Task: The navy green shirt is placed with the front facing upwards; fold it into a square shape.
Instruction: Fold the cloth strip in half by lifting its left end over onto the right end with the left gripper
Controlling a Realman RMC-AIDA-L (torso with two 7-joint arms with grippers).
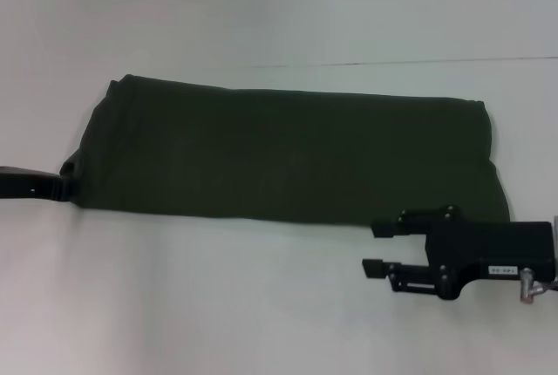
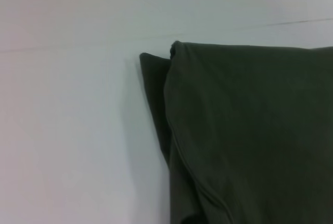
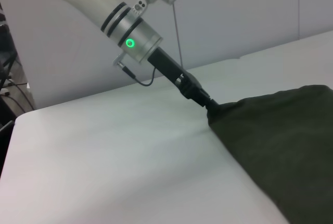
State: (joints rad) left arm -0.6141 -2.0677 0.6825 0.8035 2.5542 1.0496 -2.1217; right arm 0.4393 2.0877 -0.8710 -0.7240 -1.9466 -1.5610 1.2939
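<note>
Across the middle of the white table [image 1: 261, 305] lies the navy green shirt [image 1: 288, 161], a dark olive cotton garment already folded into a long flat band whose long axis runs from the robot's left to its right; no lettering shows on the upper face.

At the band's left short end, the left gripper [image 1: 54, 187] reaches in from the edge of the head view. The right wrist view shows that same black tool at the end of the silver and white left arm [image 3: 130, 36], buried in a small raised peak of cloth, so it appears to be pinching that near-left corner, though the fingers themselves are hidden. The left wrist view shows only the layered fabric edges at that end.

Further right, within the band's length, the right gripper [image 1: 373, 248] hovers just off the near-right corner, on the near side of the shirt and apart from it. Its two black fingers stand spread and point leftward along the band, holding nothing.

Squaring the band likely means carrying one short end over toward the other. The left arm is already on its end; the right must first close on the corner lying behind its fingertips.
</note>
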